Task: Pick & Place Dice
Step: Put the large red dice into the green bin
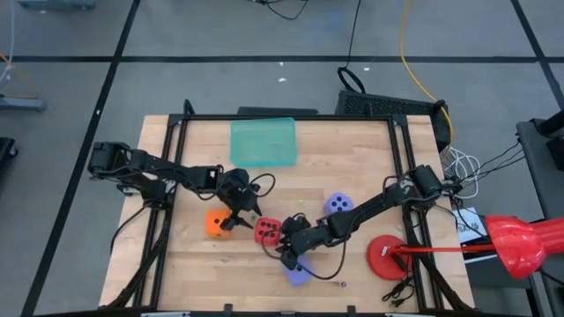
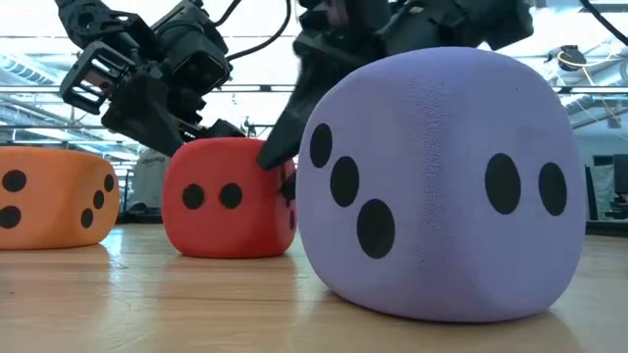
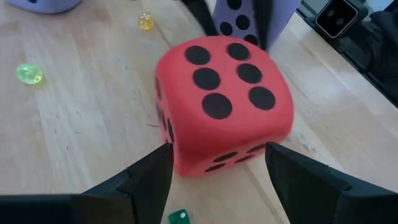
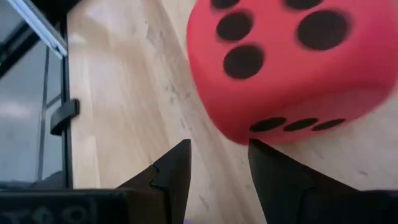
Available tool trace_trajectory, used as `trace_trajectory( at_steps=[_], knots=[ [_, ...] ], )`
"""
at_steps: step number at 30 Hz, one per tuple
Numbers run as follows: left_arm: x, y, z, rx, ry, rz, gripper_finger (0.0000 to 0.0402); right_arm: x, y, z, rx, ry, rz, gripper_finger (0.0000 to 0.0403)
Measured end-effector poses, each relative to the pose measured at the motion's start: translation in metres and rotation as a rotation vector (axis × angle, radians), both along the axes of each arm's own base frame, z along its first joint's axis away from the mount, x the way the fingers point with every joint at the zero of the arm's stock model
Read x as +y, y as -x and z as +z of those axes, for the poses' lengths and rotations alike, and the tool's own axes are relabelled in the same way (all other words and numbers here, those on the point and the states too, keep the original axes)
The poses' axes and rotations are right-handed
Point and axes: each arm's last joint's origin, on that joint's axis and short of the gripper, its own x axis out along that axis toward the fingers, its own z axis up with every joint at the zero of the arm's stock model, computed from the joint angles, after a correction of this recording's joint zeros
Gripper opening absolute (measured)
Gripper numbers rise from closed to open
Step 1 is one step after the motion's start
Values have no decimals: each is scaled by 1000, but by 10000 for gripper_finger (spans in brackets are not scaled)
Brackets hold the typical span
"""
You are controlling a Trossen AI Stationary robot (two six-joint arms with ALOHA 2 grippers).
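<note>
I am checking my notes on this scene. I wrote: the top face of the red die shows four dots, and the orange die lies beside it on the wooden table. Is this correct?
Not quite. The top face of the red die shows six dots, not four; the left wrist view shows them clearly. The rest holds: the orange die lies beside it on the wooden table, as the high view shows.

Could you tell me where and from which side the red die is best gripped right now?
Probably across two opposite flat side faces of the red die, coming down from above. It sits squarely on the table with its six-pip face up, and the open left gripper already frames it. The orange die on one side and the right gripper on the other crowd a level approach.
</note>
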Motion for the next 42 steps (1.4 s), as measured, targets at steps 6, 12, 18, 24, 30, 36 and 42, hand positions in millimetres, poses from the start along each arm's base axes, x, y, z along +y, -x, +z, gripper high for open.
trace_trajectory(
  at_steps=[6,12,18,24,30,36,42],
  knots=[
    [1,3,-5,46,-75,36,267,0,-10,4,-22,14,11,153],
    [1,4,-8,68,-97,43,267,0,-10,4,-14,10,0,153],
    [-4,-1,-7,20,-87,26,267,-2,-8,1,11,27,-35,153],
    [-15,-10,-21,18,-50,1,267,-6,-8,0,34,47,-57,153],
    [-18,-17,-26,-11,2,-1,267,-10,-8,0,37,75,-63,153],
    [-19,-21,-15,-40,12,7,267,-10,-8,-1,37,86,-70,153],
    [-22,-29,-2,-67,18,6,267,-11,-8,-2,39,105,-64,153]
  ],
)
